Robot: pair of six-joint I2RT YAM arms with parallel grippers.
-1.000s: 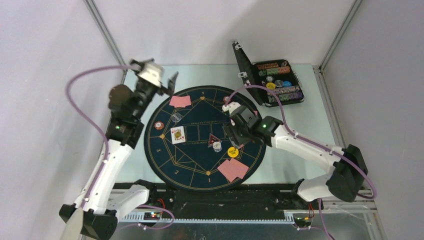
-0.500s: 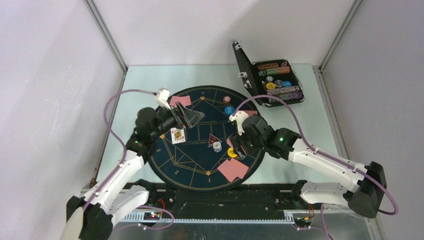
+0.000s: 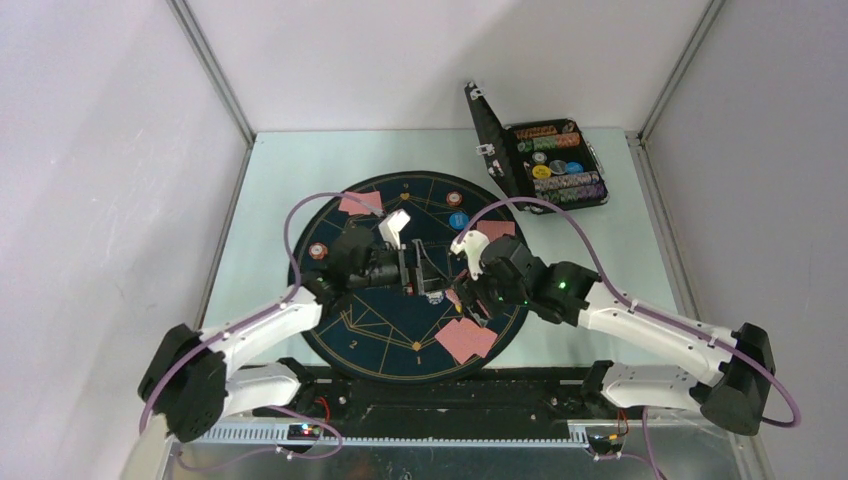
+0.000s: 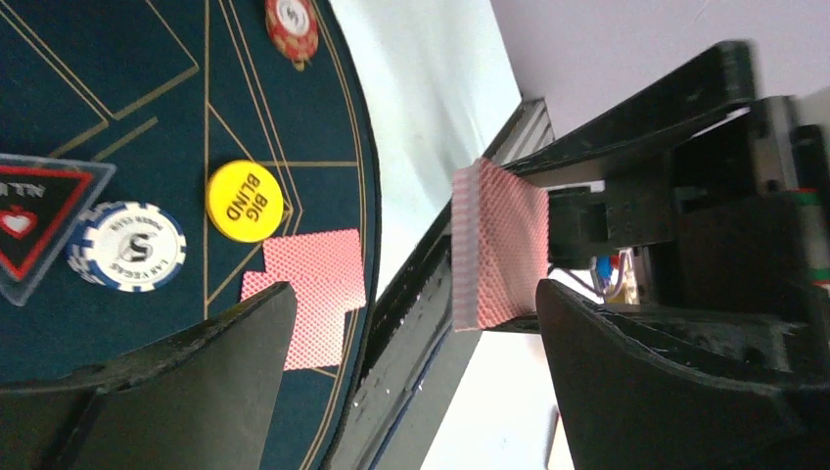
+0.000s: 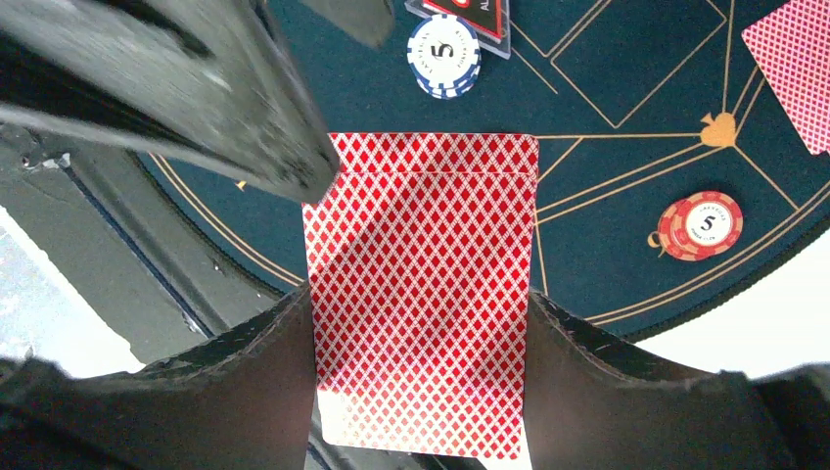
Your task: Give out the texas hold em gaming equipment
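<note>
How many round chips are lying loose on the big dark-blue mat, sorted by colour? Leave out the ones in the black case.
Red chips: 3
Blue disc: 1
Blue-and-white chip: 1
Yellow disc: 1
Total: 6 in view; others may be hidden.

The mat looks like matt cloth, the card deck smooth printed paper, the fingers matt black plastic, the yellow disc glossy plastic.

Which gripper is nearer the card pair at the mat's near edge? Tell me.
Right. The right gripper hovers just beyond the card pair; the left gripper is farther, toward mat centre.
</note>
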